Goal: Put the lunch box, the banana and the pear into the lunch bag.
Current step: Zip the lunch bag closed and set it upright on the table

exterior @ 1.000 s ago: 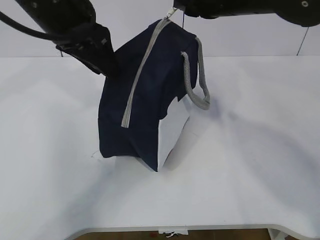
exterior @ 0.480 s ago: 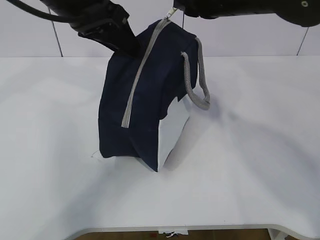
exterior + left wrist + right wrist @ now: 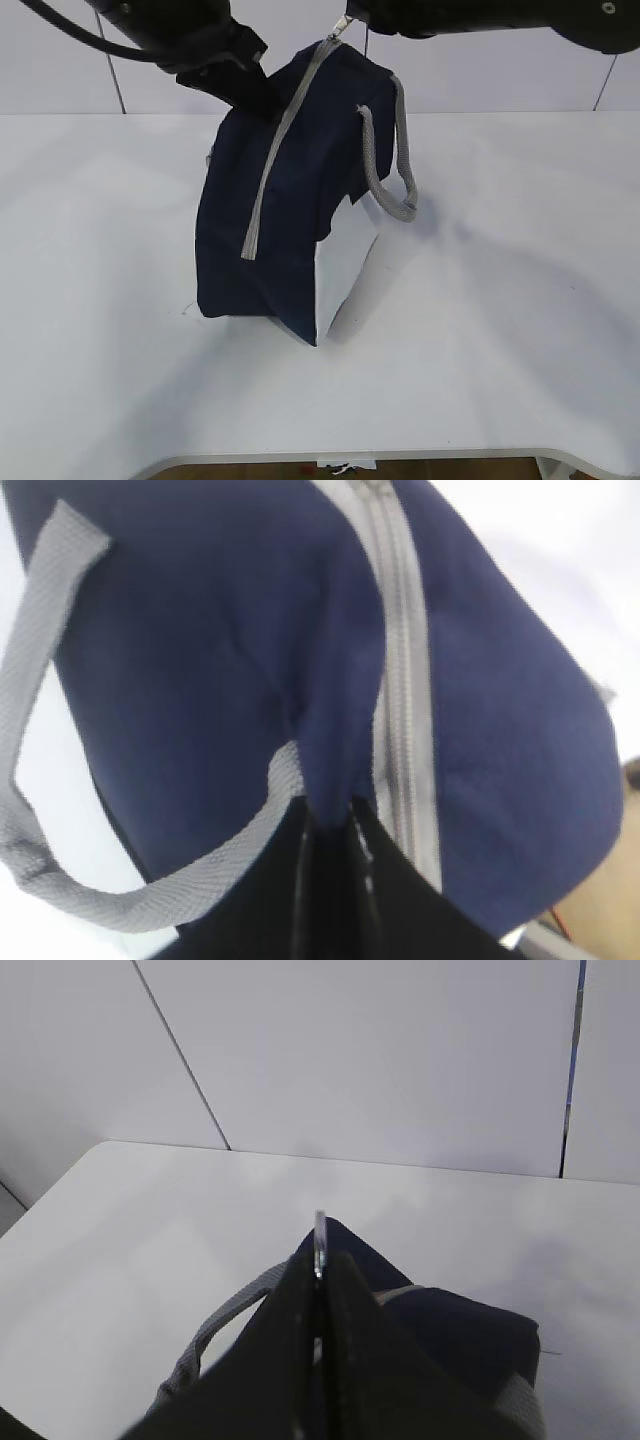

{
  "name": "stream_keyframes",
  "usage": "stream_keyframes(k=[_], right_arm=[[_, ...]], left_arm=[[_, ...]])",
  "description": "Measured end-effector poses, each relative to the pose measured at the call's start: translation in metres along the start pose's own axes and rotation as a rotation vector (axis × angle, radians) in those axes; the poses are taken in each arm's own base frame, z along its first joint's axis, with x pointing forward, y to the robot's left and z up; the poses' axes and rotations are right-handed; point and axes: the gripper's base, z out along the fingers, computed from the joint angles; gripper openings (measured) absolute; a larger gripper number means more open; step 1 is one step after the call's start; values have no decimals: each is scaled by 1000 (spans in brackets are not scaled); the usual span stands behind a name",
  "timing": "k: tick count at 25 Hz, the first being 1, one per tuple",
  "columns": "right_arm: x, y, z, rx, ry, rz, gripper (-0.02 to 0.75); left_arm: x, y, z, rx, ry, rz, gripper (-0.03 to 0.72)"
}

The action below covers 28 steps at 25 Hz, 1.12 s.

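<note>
One lunch bag, zipped, tilted on surface: right gripper clamps ring pull, left gripper pinches fabric beside zipper; slipping fabric risks toppling.

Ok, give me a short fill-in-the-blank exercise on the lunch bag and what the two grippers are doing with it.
1. The lunch bag has its grey zipper fully ____.
2. The right gripper is shut on the zipper's metal ____.
3. The left gripper pinches a fold of the bag's ____ fabric.
4. The grey handle hangs on the bag's ____ side in the exterior view.

Missing words: closed; pull; navy; right
</note>
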Motion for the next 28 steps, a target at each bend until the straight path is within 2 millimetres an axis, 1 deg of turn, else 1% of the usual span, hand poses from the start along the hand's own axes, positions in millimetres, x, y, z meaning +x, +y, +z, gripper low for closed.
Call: stream_keyframes(k=[2,6,11,14,17,21,26,28], right_arm=[[0,1,0,-2,0,-1,1],[1,1,0,-3,4,3,1],[6,1,4,9,25,3,1],[14,-4,13,29,54,23,1],[22,-13,22,56,81,61,1],[25,-20,27,77,92,84,1],[27,-34,32,115,98,154,1],[27,-39,33,126,99,164,1]], left_arm=[[2,-1,0,11,19,27,8],[7,-1,-2,5,83,85,3],[13,-6,-23,-32,150,147,2],[15,-7,-28,-44,177,164,2],[16,-6,-29,-55,189,172,2],[17,-6,-34,-77,190,186,2],[18,-9,-48,-113,192,206,1],[18,-9,-48,-115,193,205,1]])
